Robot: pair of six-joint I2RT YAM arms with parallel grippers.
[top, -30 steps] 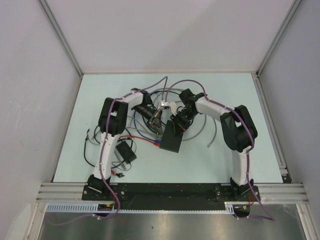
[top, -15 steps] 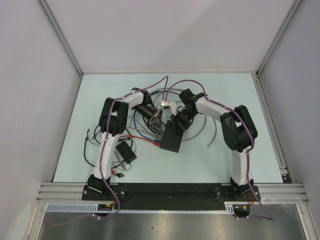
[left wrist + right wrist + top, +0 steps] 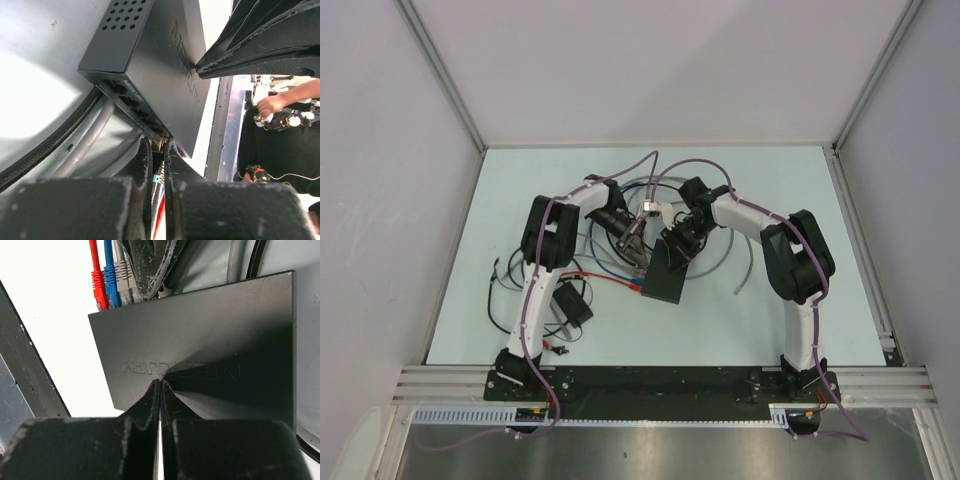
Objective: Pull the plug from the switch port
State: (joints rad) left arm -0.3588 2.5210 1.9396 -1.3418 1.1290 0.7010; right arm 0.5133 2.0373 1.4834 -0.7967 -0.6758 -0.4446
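The flat dark grey switch [image 3: 662,275] lies mid-table, tilted. Its port row [image 3: 134,101] shows in the left wrist view along the narrow edge of the switch [image 3: 160,55]. My left gripper [image 3: 158,146] is shut on a plug [image 3: 157,176] at the near end of that row, and it shows from above [image 3: 636,243] too. In the right wrist view, red [image 3: 99,287], blue [image 3: 111,287] and grey [image 3: 125,282] plugs sit in the far edge of the switch [image 3: 210,340]. My right gripper [image 3: 160,384] is shut, its tips resting on the switch's top face, also seen from above [image 3: 675,246].
A smaller black box [image 3: 572,302] with thin wires lies left of the switch. Grey cables [image 3: 748,262] loop behind and to the right of the arms. Thick grey cables [image 3: 85,145] run under the switch. Red and blue cables [image 3: 605,276] trail left.
Almost nothing. The left arm and the switch's near end have shifted very slightly; both grippers stay as they were.
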